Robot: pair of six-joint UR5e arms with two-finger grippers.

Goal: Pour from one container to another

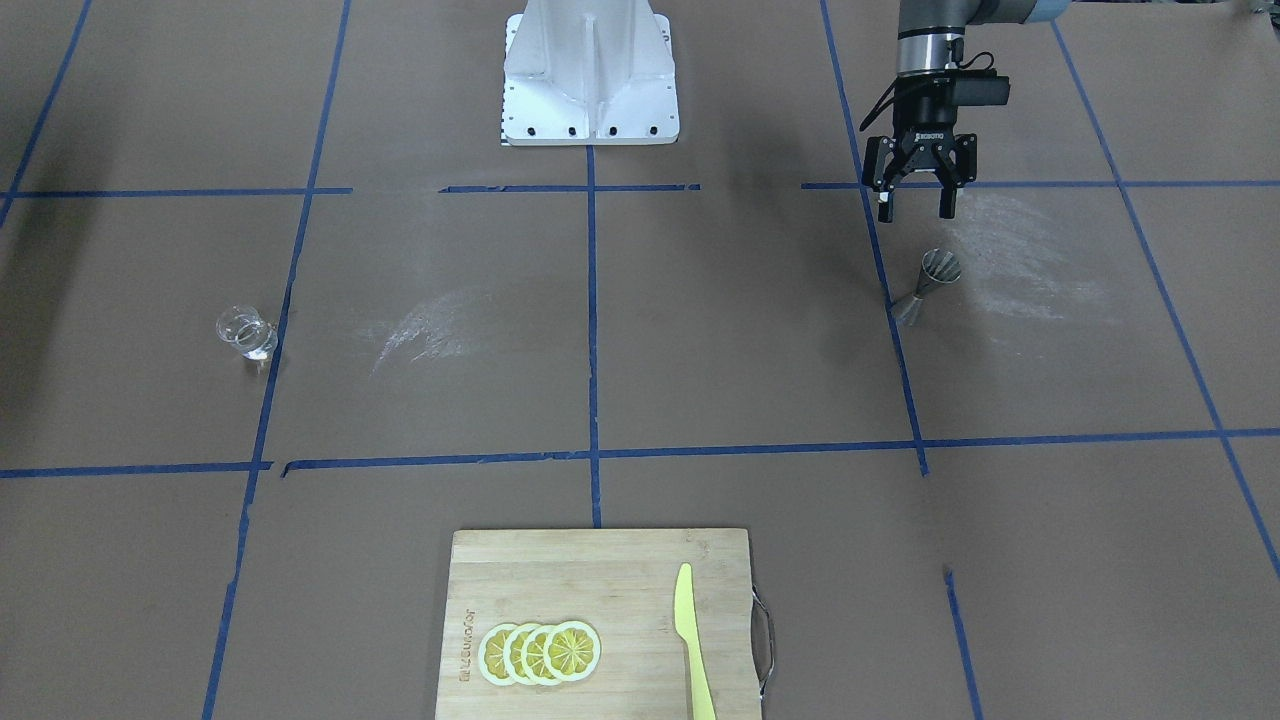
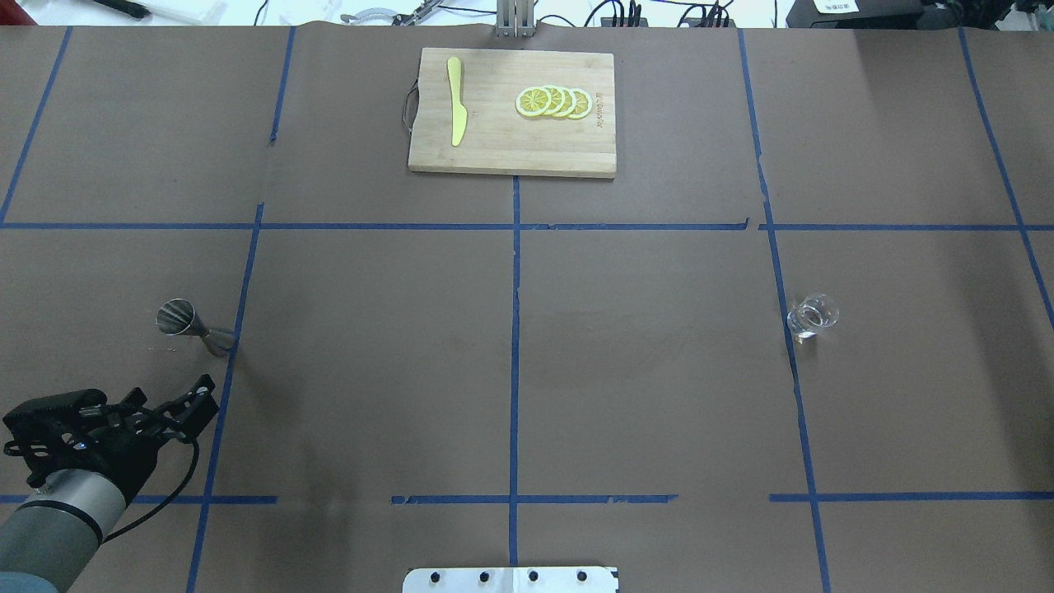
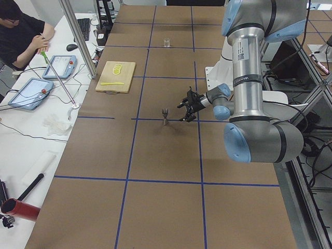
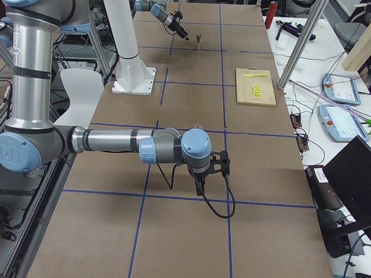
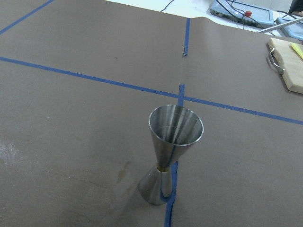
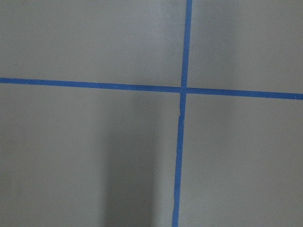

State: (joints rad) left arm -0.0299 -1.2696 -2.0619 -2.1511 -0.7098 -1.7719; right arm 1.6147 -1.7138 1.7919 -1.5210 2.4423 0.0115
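Left gripper (image 1: 915, 207) near the jigger (image 1: 925, 285), glass cup (image 1: 247, 333) well apart.
Table (image 1: 700, 350): brown paper with a blue tape grid. The cutting board (image 1: 600, 580) sits at the operators' edge with lemon slices (image 1: 540, 652) and a yellow knife (image 1: 690, 640) on it. Left gripper fingers are spread, robot-side of the upright jigger and not touching it. Right gripper (image 4: 200, 186) is open. The cup stands upright on the robot's right half, beside a tape line.
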